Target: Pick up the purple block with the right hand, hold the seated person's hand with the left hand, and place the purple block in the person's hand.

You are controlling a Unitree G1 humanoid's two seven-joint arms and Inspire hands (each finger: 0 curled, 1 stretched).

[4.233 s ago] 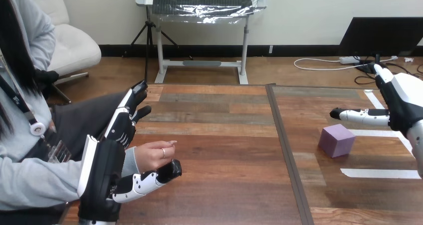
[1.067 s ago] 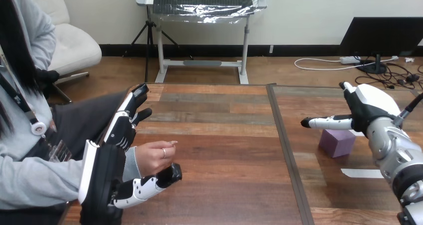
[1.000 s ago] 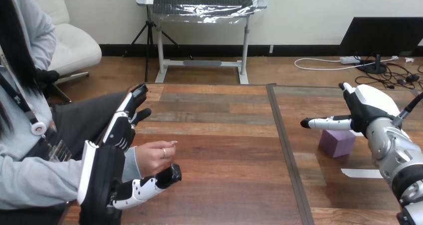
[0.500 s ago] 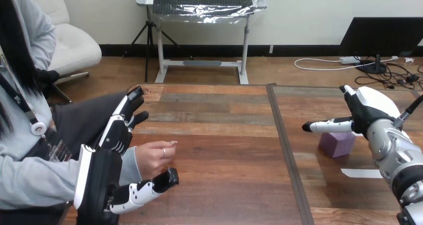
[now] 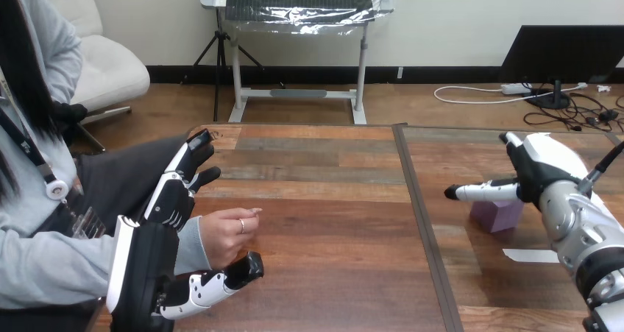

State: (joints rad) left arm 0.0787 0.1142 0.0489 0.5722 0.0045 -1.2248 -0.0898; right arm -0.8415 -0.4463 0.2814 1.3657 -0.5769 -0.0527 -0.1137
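The purple block [image 5: 497,216] sits on the right half of the table. My right hand [image 5: 536,171] hovers just over it, open, with the thumb stretched left across the block's top edge; I cannot tell if it touches. At the left, the person's hand [image 5: 227,232] rests near the table's edge, fingers loosely curled. My left hand [image 5: 158,236] stands open beside the person's wrist, fingers straight up behind it and the thumb reaching under the person's hand without curling round it.
White tape strips [image 5: 533,255] lie on the table right of and below the block. A dark seam [image 5: 423,221] divides the wooden table down the middle. The person sits at the left edge.
My right hand has sunk slightly toward the block, its thumb now lower across the block's top. My left hand has stayed nearly still beside the person's wrist. The block has not moved.
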